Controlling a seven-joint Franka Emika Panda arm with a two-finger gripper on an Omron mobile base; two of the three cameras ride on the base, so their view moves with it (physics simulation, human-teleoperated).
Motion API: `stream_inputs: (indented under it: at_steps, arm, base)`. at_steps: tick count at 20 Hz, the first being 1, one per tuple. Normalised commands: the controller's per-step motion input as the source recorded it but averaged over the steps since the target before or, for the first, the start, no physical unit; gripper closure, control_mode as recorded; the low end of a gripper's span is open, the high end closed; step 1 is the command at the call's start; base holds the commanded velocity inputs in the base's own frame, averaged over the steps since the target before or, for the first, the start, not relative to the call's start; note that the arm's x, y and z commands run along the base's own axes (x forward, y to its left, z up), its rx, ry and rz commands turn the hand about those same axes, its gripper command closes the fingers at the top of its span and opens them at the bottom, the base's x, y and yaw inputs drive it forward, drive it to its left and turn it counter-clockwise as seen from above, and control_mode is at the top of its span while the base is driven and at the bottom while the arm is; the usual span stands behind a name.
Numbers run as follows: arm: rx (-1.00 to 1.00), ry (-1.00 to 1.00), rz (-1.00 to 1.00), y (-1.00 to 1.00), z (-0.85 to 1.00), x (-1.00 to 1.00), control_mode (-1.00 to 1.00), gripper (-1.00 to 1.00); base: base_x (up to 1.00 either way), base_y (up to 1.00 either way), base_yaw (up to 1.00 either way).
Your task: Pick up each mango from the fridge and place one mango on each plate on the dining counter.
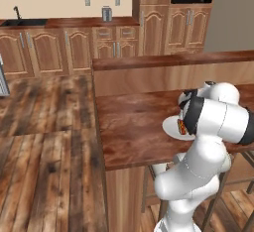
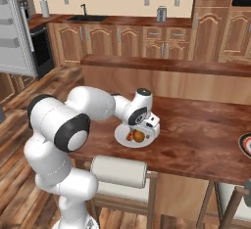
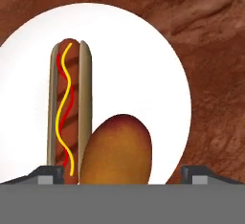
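Observation:
An orange-red mango (image 3: 117,151) lies on the plain white plate (image 3: 143,65), right beside a hot dog in a bun (image 3: 69,108). My gripper (image 3: 122,174) hovers just above it, open, with one fingertip on each side of the mango and neither touching it. From the right base view the gripper (image 2: 147,126) points down over the mango (image 2: 138,136) and the white plate (image 2: 122,139) on the dining counter (image 2: 196,135). A second plate with a dark rim (image 2: 246,145) sits at the counter's right end. The fridge (image 2: 14,32) stands far left.
A raised wooden ledge (image 2: 166,65) runs along the counter's far side. White-cushioned stools (image 2: 120,171) stand under the near edge. Brown cupboards and a sink (image 2: 88,18) line the back wall. My own arm hides part of the white plate (image 1: 170,127) in the left base view.

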Motion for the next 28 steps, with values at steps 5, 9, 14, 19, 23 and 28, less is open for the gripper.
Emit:
stream_inputs:
  at_steps: [5, 9, 14, 19, 23, 28]
  arm:
    - [0.00, -0.15, 0.00, 0.00, 0.59, -0.40, -1.00, -1.00]
    - [0.00, -0.16, 0.00, 0.00, 0.66, -0.55, -1.00, -1.00]
    - [0.00, -0.18, 0.00, 0.00, 0.65, -0.75, -1.00, -1.00]
    - [0.00, -0.25, 0.00, 0.00, 0.59, -0.97, -1.00, -1.00]
    - [-0.01, -0.28, 0.00, 0.03, 0.56, -1.00, -1.00, -1.00]
    - [-0.09, -0.30, 0.00, 0.20, 0.57, -0.99, -1.00, -1.00]
  base:
    - [0.00, 0.00, 0.00]
    - [0.00, 0.00, 0.00]
    - [0.00, 0.00, 0.00]
    - [0.00, 0.00, 0.00]
    - [0.00, 0.00, 0.00]
    - [0.00, 0.00, 0.00]
